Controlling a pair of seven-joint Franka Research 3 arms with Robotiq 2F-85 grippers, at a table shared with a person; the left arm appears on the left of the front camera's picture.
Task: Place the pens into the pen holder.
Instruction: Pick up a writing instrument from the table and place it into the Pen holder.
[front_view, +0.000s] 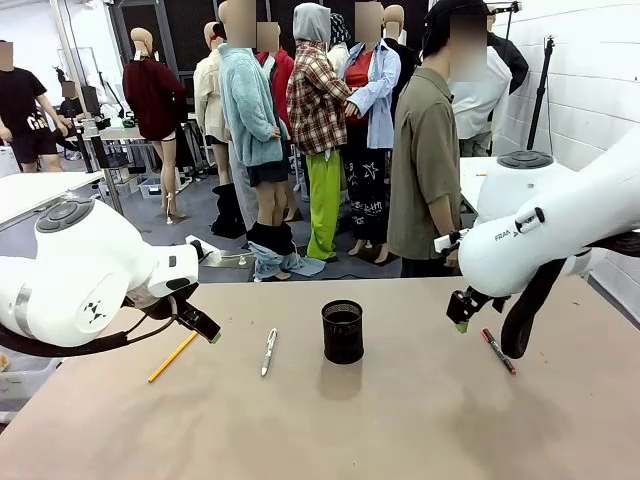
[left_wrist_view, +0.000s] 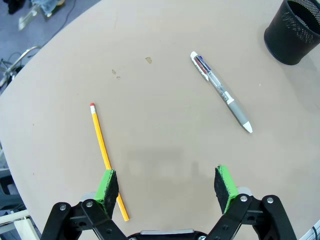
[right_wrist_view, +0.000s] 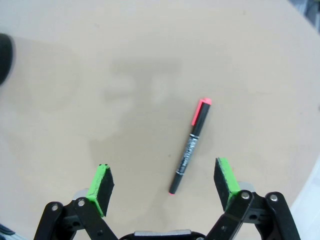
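The holder (front_view: 342, 332) stands upright mid-table, mouth up, apparently ready to take pens. A silver pen (front_view: 268, 352) and a pencil (front_view: 172, 357) lie flat to its left, and a red marker (front_view: 498, 351) lies to its right. The left gripper (left_wrist_view: 166, 184) hovers by the pencil's end and the right gripper (right_wrist_view: 165, 182) above the marker, both wide open and empty.

Robotics lab, white robot arms (front_view: 80, 285), worktable (front_view: 400, 420), black stand (front_view: 541, 95).
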